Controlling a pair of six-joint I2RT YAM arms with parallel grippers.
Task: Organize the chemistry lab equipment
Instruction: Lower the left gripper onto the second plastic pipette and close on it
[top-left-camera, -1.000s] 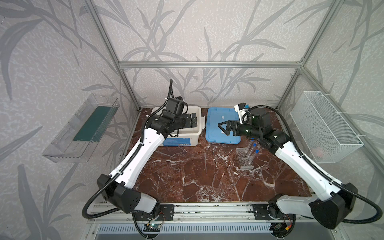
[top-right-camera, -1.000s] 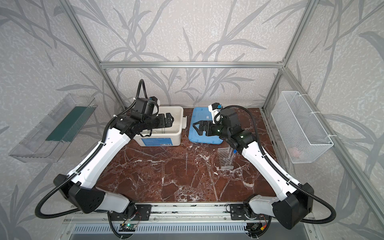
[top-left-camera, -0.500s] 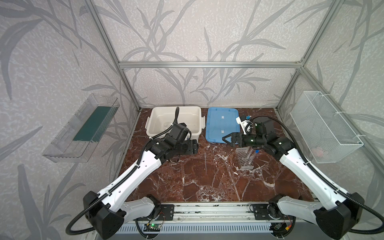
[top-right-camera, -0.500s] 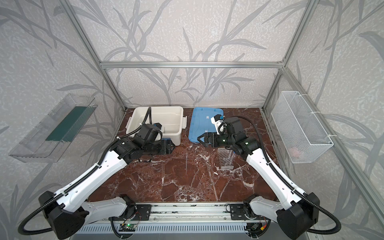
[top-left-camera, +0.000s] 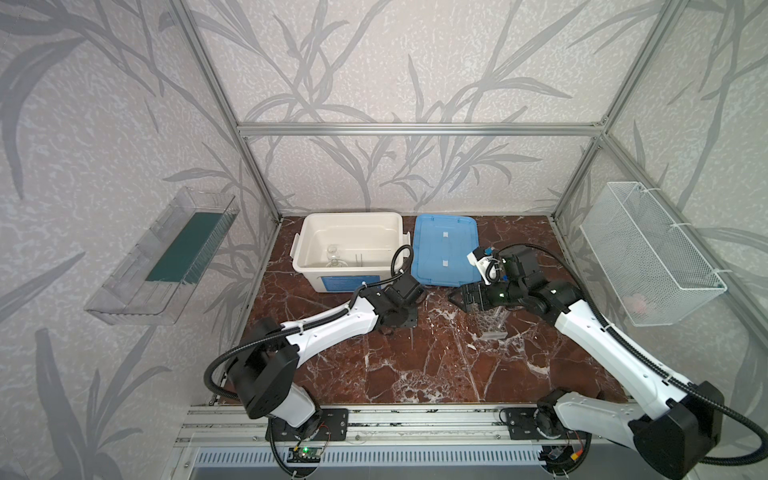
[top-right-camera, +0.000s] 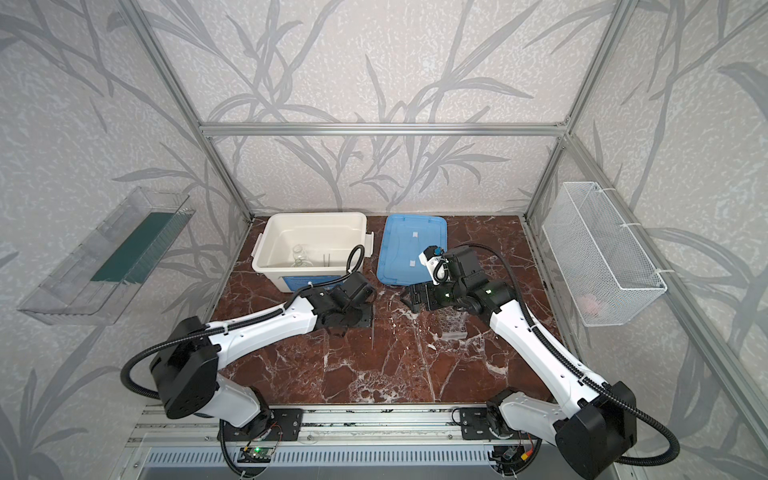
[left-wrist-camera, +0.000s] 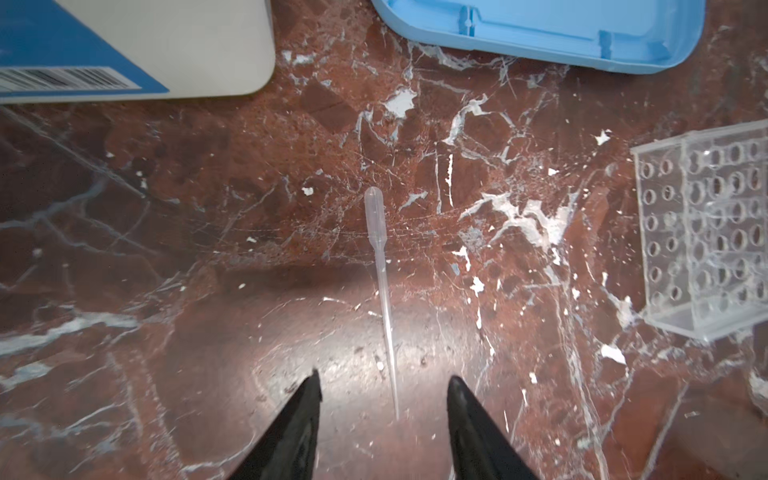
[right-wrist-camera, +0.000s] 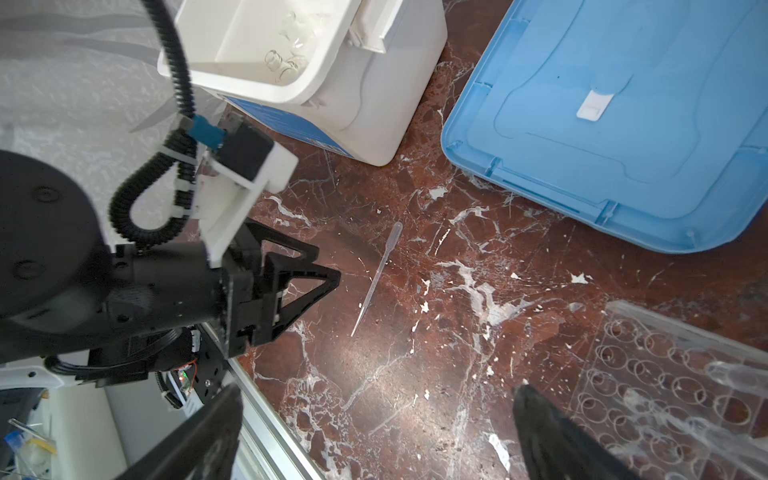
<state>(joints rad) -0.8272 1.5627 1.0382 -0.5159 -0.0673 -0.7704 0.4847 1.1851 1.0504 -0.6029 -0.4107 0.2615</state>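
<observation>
A thin clear pipette (left-wrist-camera: 380, 266) lies on the marble between the white tub and the tube rack, also seen in the right wrist view (right-wrist-camera: 376, 278). My left gripper (left-wrist-camera: 384, 380) points down over its narrow end, open, with the tip lying between the fingers and touching neither. The clear many-holed rack (top-left-camera: 492, 326) (top-right-camera: 451, 324) stands on the marble. My right gripper (right-wrist-camera: 376, 390) (top-left-camera: 457, 297) hovers beside it, wide open and empty. Two small glass vessels (top-left-camera: 332, 257) (right-wrist-camera: 291, 62) and thin rods (top-left-camera: 359, 259) rest inside the tub.
The white tub (top-left-camera: 349, 217) stands at the back left with the flat blue lid (top-left-camera: 444, 249) lying beside it. A wire basket (top-left-camera: 648, 253) hangs on the right wall and a clear shelf (top-left-camera: 166, 257) on the left wall.
My left arm has come away from the tub and dropped to the marble in front of it, its jaws narrowing. My right arm has drawn back from the lid to the rack.
</observation>
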